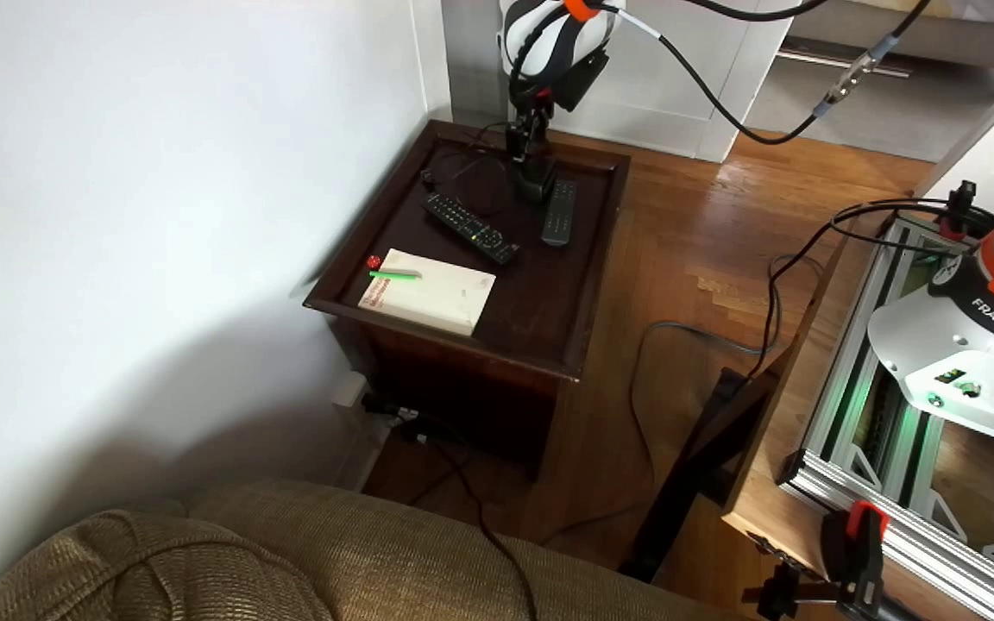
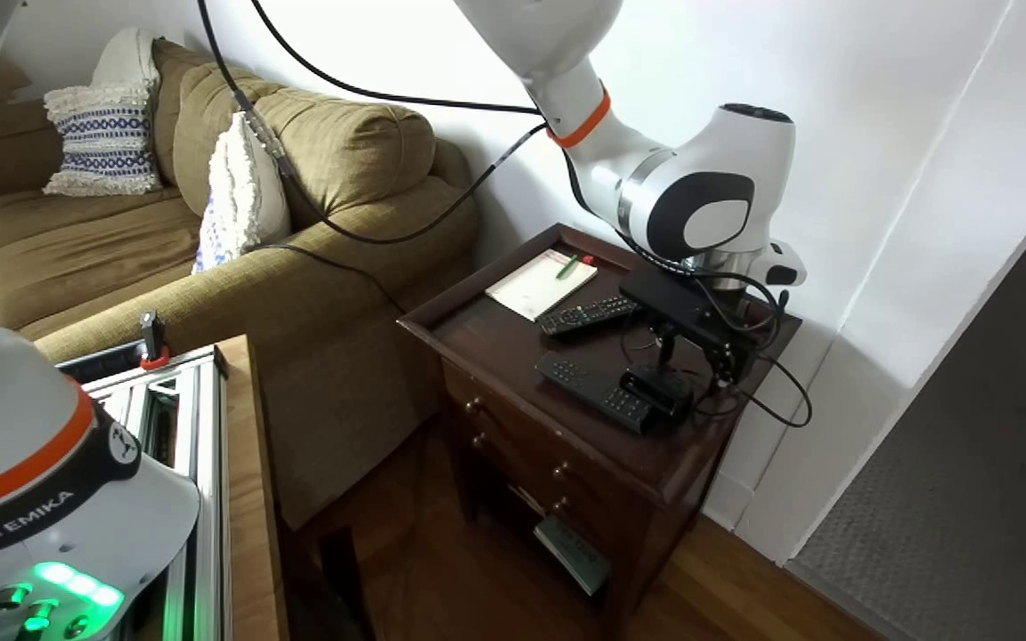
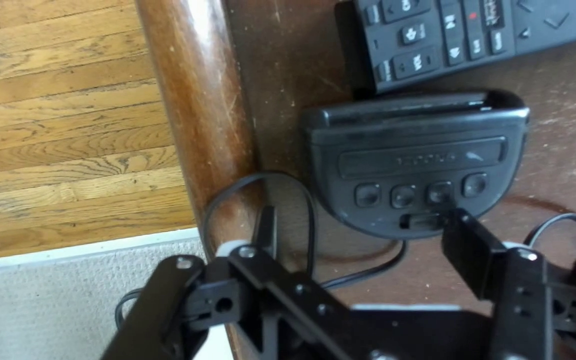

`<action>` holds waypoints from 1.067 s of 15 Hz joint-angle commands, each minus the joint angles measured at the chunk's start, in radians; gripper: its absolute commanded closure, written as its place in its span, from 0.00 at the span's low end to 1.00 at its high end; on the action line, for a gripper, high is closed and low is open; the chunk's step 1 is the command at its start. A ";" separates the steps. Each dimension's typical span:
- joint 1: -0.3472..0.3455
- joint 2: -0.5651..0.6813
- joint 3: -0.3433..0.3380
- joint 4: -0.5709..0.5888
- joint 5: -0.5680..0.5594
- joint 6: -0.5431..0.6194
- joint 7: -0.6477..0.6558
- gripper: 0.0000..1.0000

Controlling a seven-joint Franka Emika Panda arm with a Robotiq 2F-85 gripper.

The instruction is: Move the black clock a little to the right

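The black clock [image 3: 418,165] is a squat black box with a rounded edge and a row of buttons, lying on the dark wooden side table [image 3: 203,100]. It also shows in both exterior views [image 1: 537,183] [image 2: 658,389], partly behind the gripper in one of them. My gripper [image 3: 360,215] is open and empty, with its fingers wide apart over the clock's rounded edge. In the wrist view the right finger overlaps that edge; the left finger is off the clock, near the table's rim. Whether the right finger touches the clock cannot be told.
A dark remote [image 3: 448,40] lies close against the clock's flat side. Another remote [image 1: 471,228], a pale notepad [image 1: 432,291], a green pen [image 1: 395,275] and a small red object [image 1: 374,261] lie on the table. A black cord [image 3: 310,225] loops beside the clock. The table has a raised rim.
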 commanded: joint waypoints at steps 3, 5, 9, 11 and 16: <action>0.004 0.017 -0.008 0.022 -0.020 -0.028 0.010 0.30; 0.004 0.015 -0.008 0.024 -0.021 -0.024 0.010 0.39; 0.003 0.015 -0.006 0.030 -0.020 -0.024 0.008 0.73; 0.002 0.014 -0.006 0.032 -0.020 -0.025 0.006 0.84; 0.001 0.012 -0.004 0.032 -0.018 -0.023 0.004 0.85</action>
